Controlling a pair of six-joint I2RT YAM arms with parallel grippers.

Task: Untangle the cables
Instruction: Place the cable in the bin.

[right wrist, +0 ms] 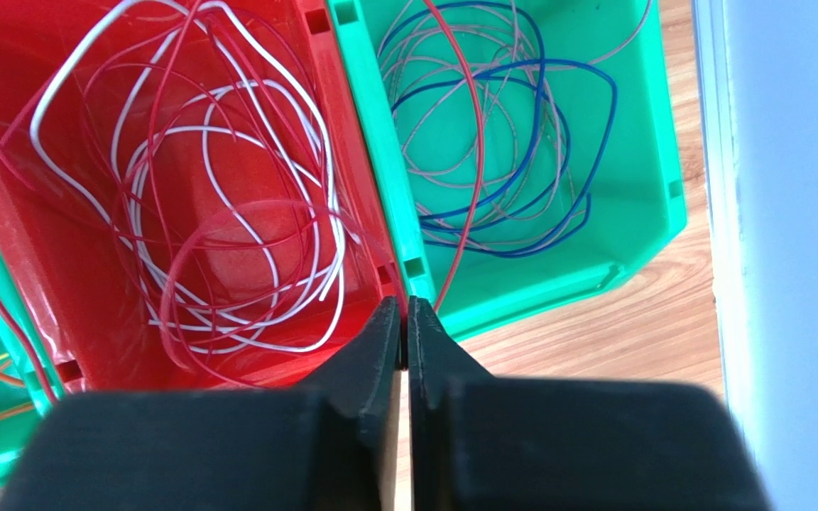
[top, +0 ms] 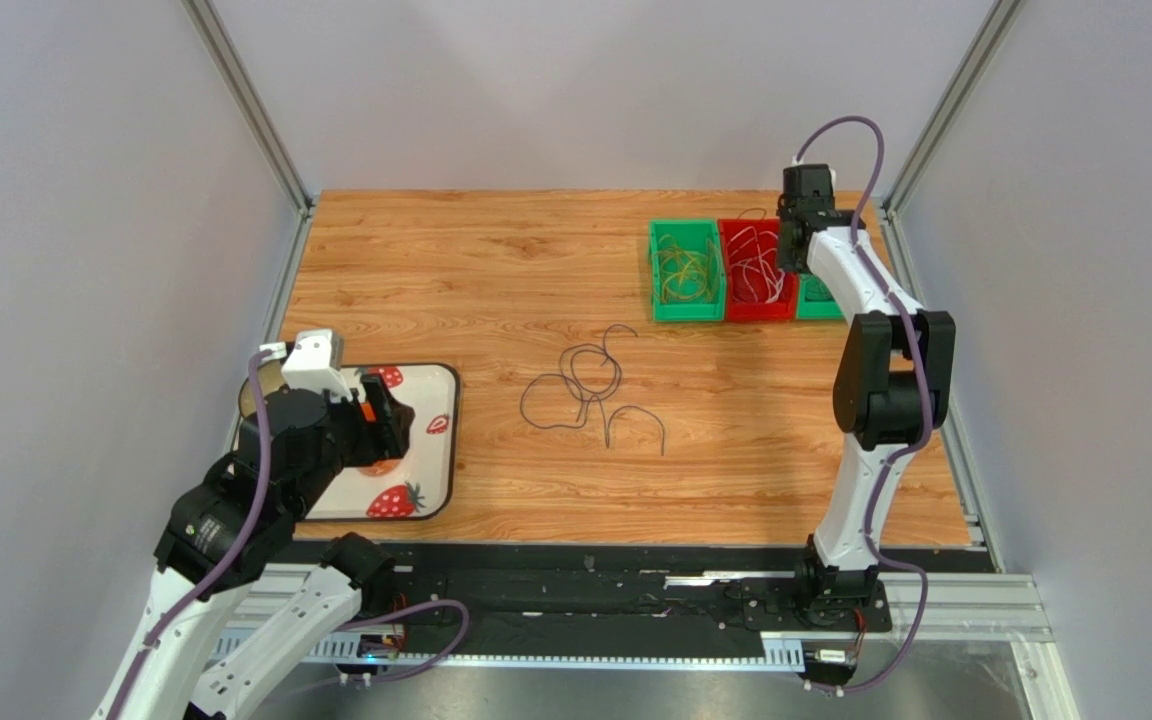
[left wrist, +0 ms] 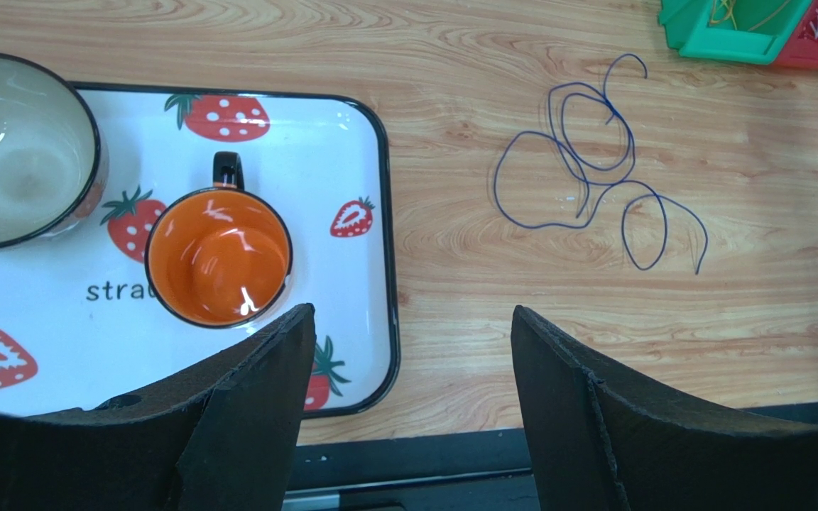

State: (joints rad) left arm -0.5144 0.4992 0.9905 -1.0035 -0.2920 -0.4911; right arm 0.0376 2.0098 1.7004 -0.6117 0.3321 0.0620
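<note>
Right fingers (right wrist: 376,357) press together where a red cable (right wrist: 475,138) runs lengthwise away across the green bin (right wrist: 648,202); left fingers (left wrist: 264,378) spread.

Top view: fixed, high up behind the arm bases, tilted down and forward, far off. It takes in the whole table (top: 462,255), both arms and the side walls.

Left wrist view: low over the near left, faces forward and down past the left gripper (left wrist: 411,314), close to the tray (left wrist: 376,213).

Right wrist view: very near, looks almost straight down past the right gripper (right wrist: 404,309) into the red bin (right wrist: 351,149) and green bin (right wrist: 637,160) at the far right.

Top and left wrist share the tray, loose cable (left wrist: 591,160) and bin corners. Top and right wrist share the bins. Both wrist views catch the red bin.
</note>
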